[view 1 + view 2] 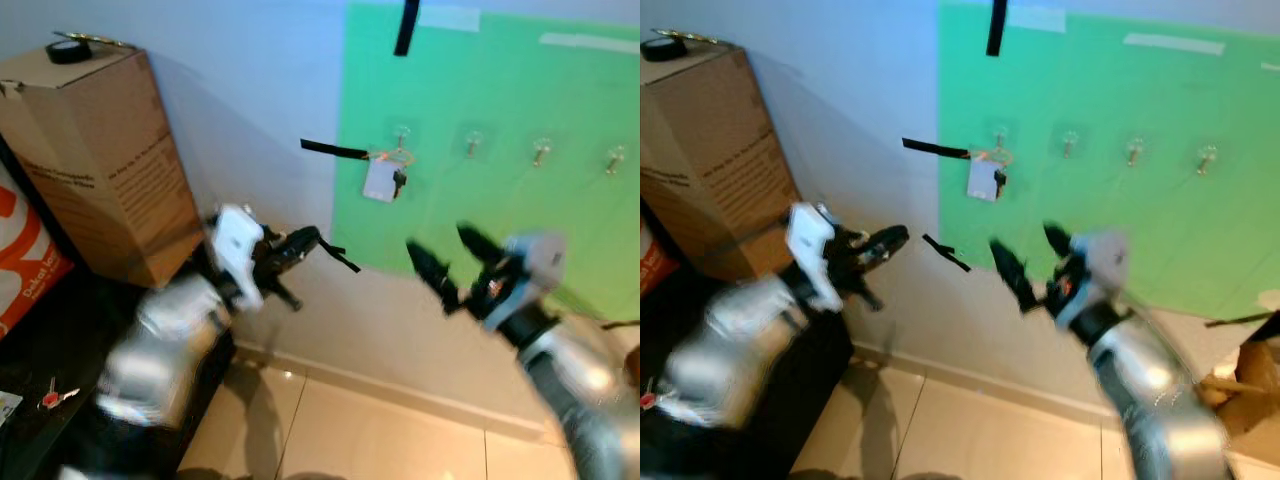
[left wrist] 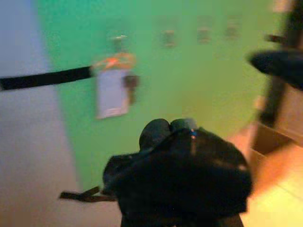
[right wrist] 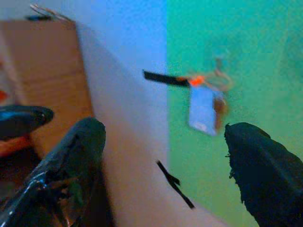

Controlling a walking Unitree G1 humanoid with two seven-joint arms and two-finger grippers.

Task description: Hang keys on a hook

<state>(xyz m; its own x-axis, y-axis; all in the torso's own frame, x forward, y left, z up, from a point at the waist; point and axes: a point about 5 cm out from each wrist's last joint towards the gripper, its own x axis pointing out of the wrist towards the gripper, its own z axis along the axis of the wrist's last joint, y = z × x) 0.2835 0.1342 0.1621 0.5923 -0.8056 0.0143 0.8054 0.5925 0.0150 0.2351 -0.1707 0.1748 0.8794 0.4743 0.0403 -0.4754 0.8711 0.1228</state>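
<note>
Keys with white rectangular tag already hanging from leftmost clear hook on green wall sheet, near eleven o'clock of right gripper, fingers spread wide, empty, probably after release. Left gripper at nine o'clock of it, fingers seemingly closed, holding nothing.

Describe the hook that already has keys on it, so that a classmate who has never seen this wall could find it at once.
Look at the green sheet on the wall. A row of four small hooks crosses it; take the leftmost hook, nearest the sheet's left edge. It alone carries something: a key ring with a white tag, while the other three hang bare.
</note>
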